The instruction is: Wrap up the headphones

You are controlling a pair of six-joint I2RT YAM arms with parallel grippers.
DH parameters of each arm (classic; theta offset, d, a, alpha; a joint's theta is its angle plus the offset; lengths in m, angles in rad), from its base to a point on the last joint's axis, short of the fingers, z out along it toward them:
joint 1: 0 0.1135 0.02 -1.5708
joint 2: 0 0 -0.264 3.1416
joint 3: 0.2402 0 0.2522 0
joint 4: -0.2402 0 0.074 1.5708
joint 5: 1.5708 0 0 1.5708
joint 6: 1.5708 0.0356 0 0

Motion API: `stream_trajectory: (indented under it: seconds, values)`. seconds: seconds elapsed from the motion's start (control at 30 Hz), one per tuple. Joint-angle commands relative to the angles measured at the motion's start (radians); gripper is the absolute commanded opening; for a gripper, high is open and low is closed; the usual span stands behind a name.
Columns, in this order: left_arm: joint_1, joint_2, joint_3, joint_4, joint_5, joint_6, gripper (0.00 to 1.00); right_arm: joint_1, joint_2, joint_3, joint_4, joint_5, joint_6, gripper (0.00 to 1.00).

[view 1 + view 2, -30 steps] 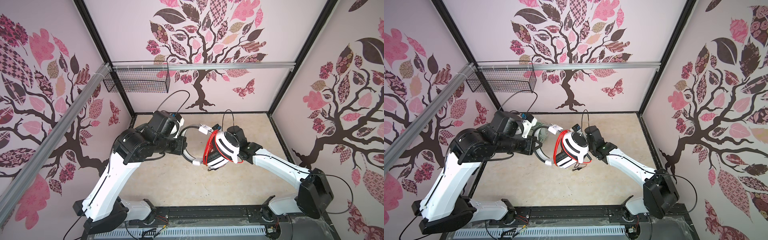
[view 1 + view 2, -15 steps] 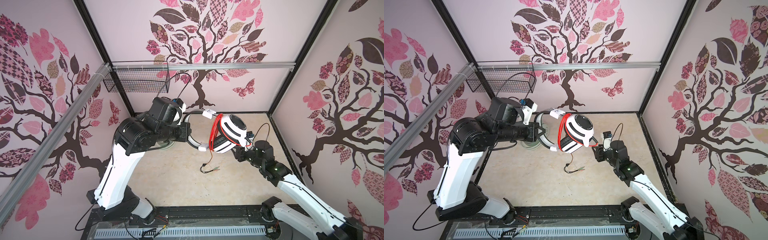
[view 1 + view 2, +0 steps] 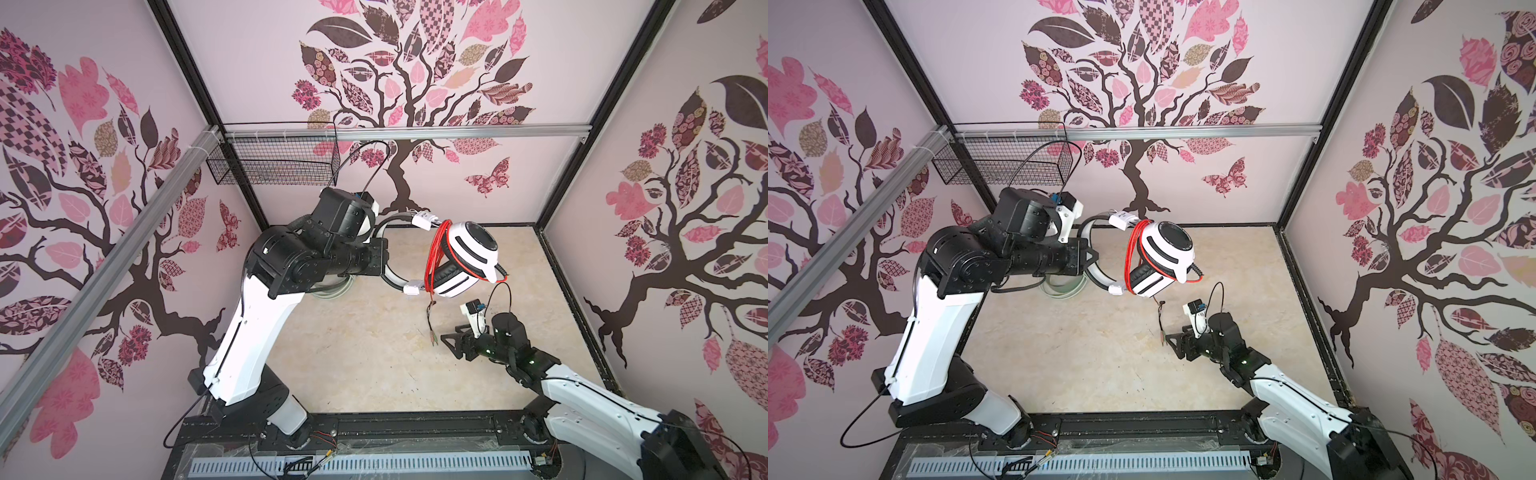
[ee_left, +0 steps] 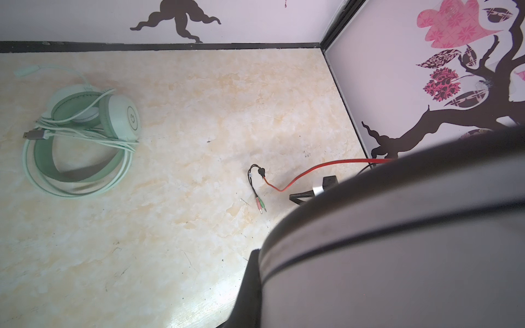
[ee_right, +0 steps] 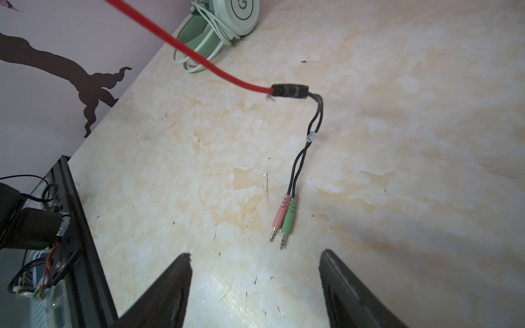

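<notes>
Left hand (image 3: 381, 262) is pressed together on the headband of the white over-ear headphones with black pads (image 3: 465, 259). It holds them in the air at centre frame in both top views, cups to the right of the hand. The orange-red cord (image 3: 435, 257) is looped several turns round the band just beside the cups. Its loose tail drops to a black splitter (image 5: 289, 90) and pink and green jack plugs (image 5: 284, 218), low over the beige marbled desk (image 3: 353, 365). Can't tell if the tips touch it.

Right hand (image 5: 255, 255) is spread and holds nothing, low over the desk, lower right of centre. The plugs are just in front of its fingers, not touching.

Mint-green and white over-ear headphones (image 4: 79, 136) lie flat on the desk with their pale cord (image 4: 93, 133) wrapped round them. In the top views they're mostly hidden under the left arm (image 3: 266, 324).
</notes>
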Motion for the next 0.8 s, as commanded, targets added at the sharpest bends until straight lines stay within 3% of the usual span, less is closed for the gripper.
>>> stream_trajectory:
  seconds: [0.0, 0.1, 0.37, 0.47, 0.6, 0.67, 0.77]
  values:
    - [0.005, -0.004, 0.079, 0.059, 0.019, -0.028, 0.00, 0.000, 0.135, 0.052, 0.117, 0.009, -0.043, 0.73]
    - [0.006, 0.001, 0.087, 0.054, 0.017, -0.026, 0.00, 0.007, 0.264, 0.106, 0.139, 0.017, -0.020, 0.72]
    - [0.008, 0.009, 0.092, 0.056, 0.007, -0.021, 0.00, 0.092, 0.481, 0.197, 0.119, 0.184, 0.053, 0.67]
    - [0.010, 0.011, 0.091, 0.057, -0.001, -0.020, 0.00, 0.151, 0.565, 0.251, 0.037, 0.331, 0.122, 0.65]
    - [0.012, 0.010, 0.091, 0.054, -0.010, -0.016, 0.00, 0.285, 0.635, 0.300, -0.034, 0.614, 0.245, 0.64]
    - [0.014, 0.008, 0.091, 0.051, -0.014, -0.014, 0.00, 0.335, 0.681, 0.345, -0.110, 0.704, 0.306, 0.59]
    - [0.019, 0.003, 0.089, 0.050, -0.015, -0.014, 0.00, 0.388, 0.733, 0.373, -0.141, 0.743, 0.352, 0.45]
